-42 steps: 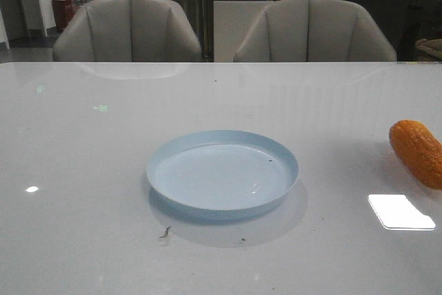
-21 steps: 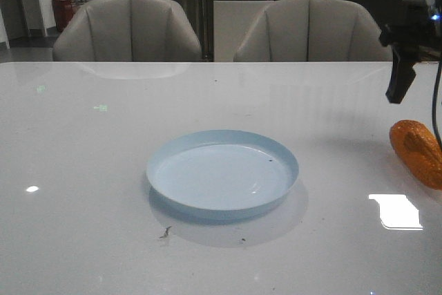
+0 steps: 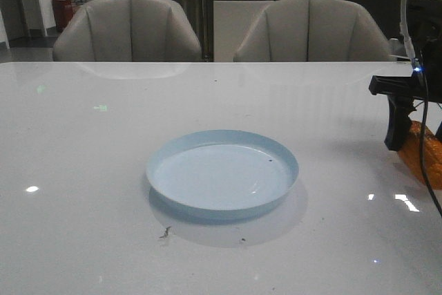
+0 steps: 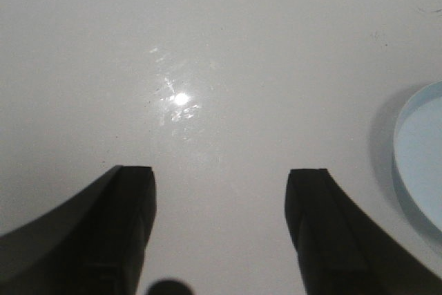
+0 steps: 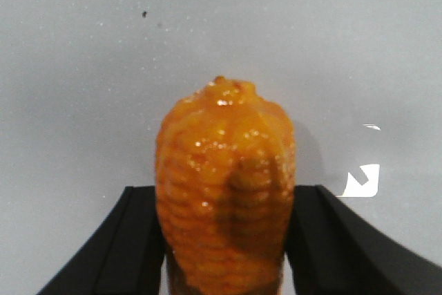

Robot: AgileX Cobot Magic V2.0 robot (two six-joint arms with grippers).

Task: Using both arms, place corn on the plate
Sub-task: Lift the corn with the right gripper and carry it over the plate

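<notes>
The orange corn (image 3: 423,151) lies on the white table at the far right, apart from the pale blue plate (image 3: 214,179) in the middle. My right gripper (image 3: 413,144) has come down over the corn and one black finger (image 3: 396,132) stands at its left side. In the right wrist view the corn (image 5: 224,150) sits between the two open fingers of the gripper (image 5: 224,193), which lie close against its sides. My left gripper (image 4: 219,174) is open and empty above bare table, with the plate's edge (image 4: 421,150) to one side. The left arm is out of the front view.
Two grey chairs (image 3: 131,29) stand behind the table's far edge. A cable (image 3: 423,164) hangs from the right arm in front of the corn. Small dark specks (image 3: 166,231) lie on the table near the plate's front.
The right arm has come into view from the upper right and dropped down, so its fingers now straddle the corn. The corn and the plate have not moved.
</notes>
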